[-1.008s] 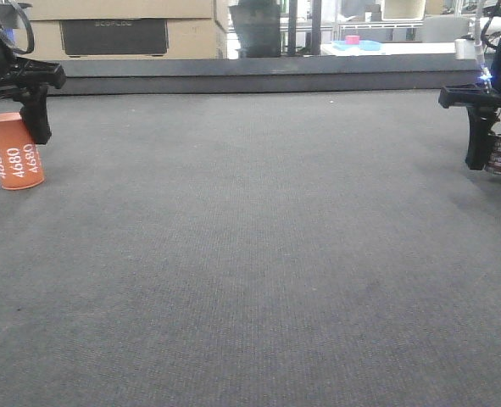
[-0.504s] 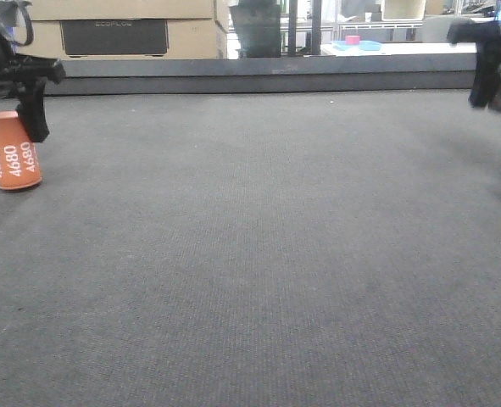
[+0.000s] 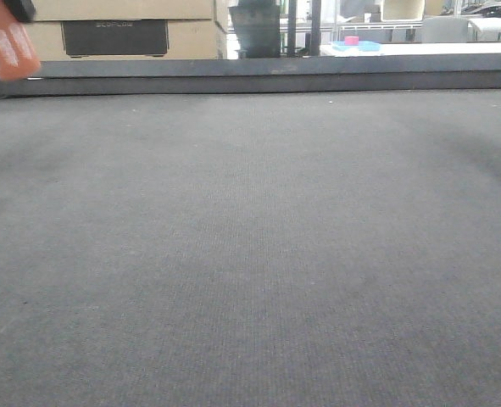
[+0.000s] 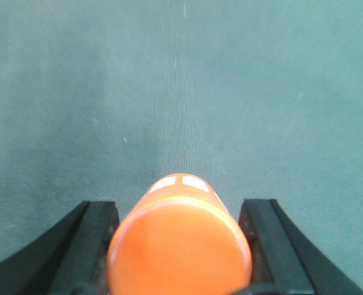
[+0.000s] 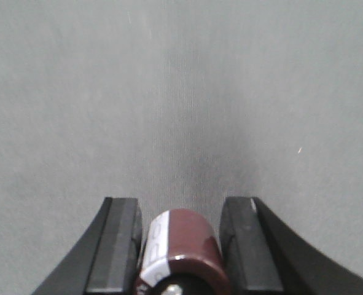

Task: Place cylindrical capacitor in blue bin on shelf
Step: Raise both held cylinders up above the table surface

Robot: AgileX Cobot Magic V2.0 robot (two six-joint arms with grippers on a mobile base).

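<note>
pickup done: left end effector (image 4: 180, 212) grips the orange cylinder (image 4: 178, 252), right end effector (image 5: 181, 212) grips the brown capacitor (image 5: 182, 243); shelf bin placement remains.

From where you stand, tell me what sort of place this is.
Probably a warehouse or electronics workshop: a grey felt-covered worktable, cardboard boxes behind it, and a brown cylindrical capacitor clamped in the right gripper.
</note>
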